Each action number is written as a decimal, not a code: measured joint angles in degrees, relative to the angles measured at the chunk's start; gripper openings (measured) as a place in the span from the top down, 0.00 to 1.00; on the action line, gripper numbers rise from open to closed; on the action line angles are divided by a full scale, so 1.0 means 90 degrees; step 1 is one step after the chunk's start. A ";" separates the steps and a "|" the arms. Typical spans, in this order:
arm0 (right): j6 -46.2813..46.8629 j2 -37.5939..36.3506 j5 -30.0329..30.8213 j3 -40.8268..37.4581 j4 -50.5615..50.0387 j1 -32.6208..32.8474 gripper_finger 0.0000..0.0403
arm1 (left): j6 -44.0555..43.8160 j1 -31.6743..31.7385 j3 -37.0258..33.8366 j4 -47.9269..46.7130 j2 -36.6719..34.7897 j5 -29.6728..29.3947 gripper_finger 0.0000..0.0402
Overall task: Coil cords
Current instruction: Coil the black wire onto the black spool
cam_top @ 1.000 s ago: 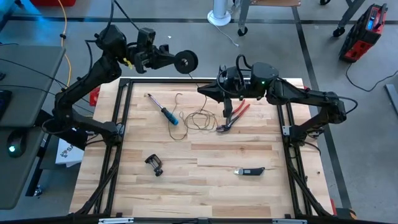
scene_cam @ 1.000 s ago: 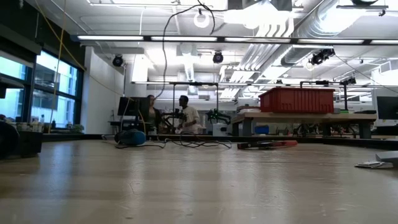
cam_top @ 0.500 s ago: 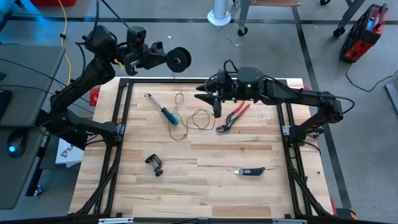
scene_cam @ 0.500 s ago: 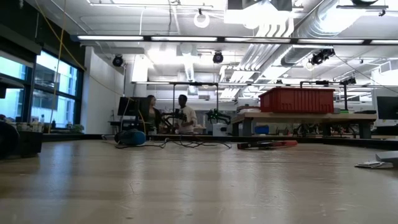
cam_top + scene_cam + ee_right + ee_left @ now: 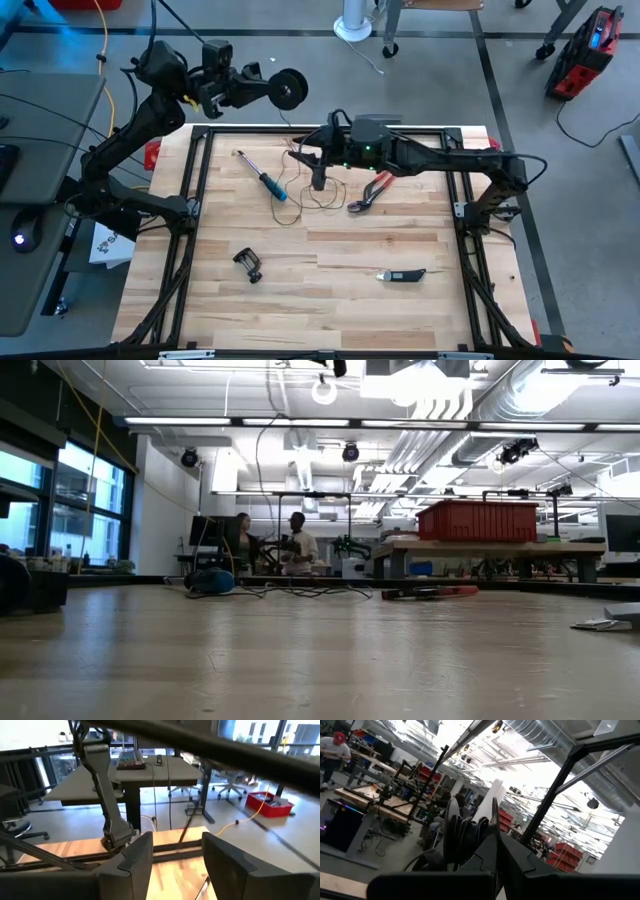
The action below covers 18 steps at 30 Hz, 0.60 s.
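The left gripper [image 5: 268, 90] is raised past the table's [image 5: 330, 300] far edge near the far left corner, its fingers clenched on the small round black reel [image 5: 288, 90], which is held in the air, off the wood. In the left wrist view the reel [image 5: 465, 832] sits edge-on between the 2 dark fingers [image 5: 492, 840]. The thin dark cord [image 5: 305, 185] lies in loose loops on the table near the far edge, between the blue-handled screwdriver [image 5: 262, 176] and the red pliers [image 5: 375, 188]. The right gripper [image 5: 318, 175] hangs over those loops, fingers [image 5: 135, 857] released and apart with nothing between them. A black clamp [image 5: 249, 264] and a dark utility knife [image 5: 402, 274] lie nearer the table's near edge.
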 joint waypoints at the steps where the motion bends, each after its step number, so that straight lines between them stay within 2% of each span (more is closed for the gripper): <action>1: -0.0045 0.0001 -0.0002 0.0000 0.0028 -0.0001 0.60 | 0.0000 -0.0002 0.0000 0.0001 0.0000 0.0000 1.00; 6: -0.0226 -0.0012 0.0268 0.0002 0.0223 -0.0002 0.60 | 0.0010 -0.0002 -0.0002 0.0001 0.0000 -0.0005 1.00; 18: -0.0224 -0.0013 0.0309 0.0002 0.0552 -0.0079 0.60 | 0.0112 -0.0002 -0.0005 0.0008 0.0002 -0.0017 1.00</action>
